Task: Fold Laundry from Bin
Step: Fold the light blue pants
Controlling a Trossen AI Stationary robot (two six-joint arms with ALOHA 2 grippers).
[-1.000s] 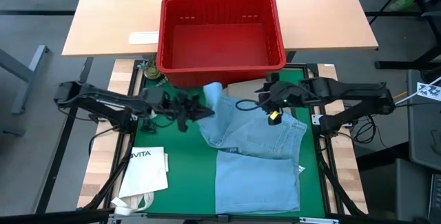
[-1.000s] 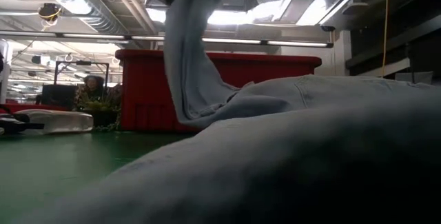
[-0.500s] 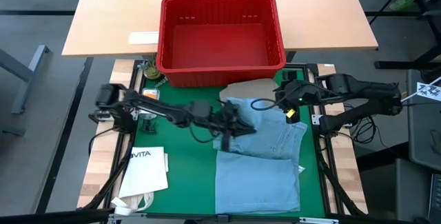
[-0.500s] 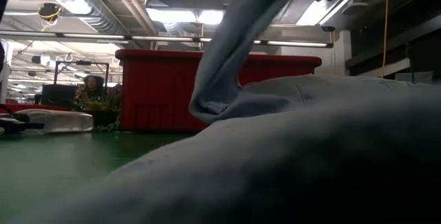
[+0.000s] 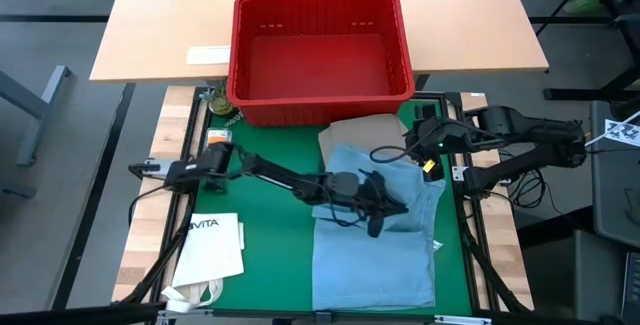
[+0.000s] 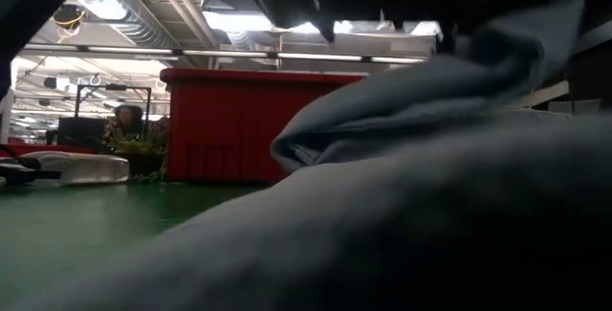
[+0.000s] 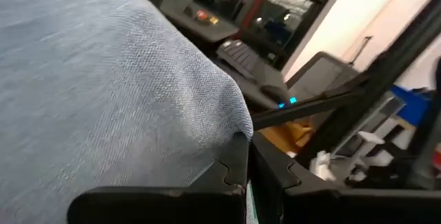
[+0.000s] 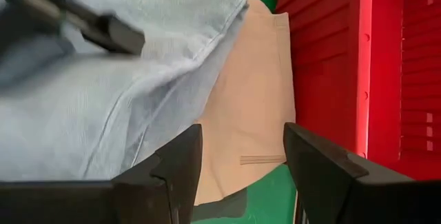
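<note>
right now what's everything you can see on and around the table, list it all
jeans: one, light blue denim, spread on the mat's right half, upper part folded over
khaki garment: one, tan, partly under the jeans, just in front of the bin
bin: one, red, at the mat's far edge, nothing showing inside
paper bag: one, white, printed VITA, at the mat's near left corner
mat: one, green, under everything
desk: one, light wood, behind the bin
left gripper: dark, shut on a fold of the jeans, mid-mat
right gripper: dark, open, above the khaki garment near the bin's right corner
</note>
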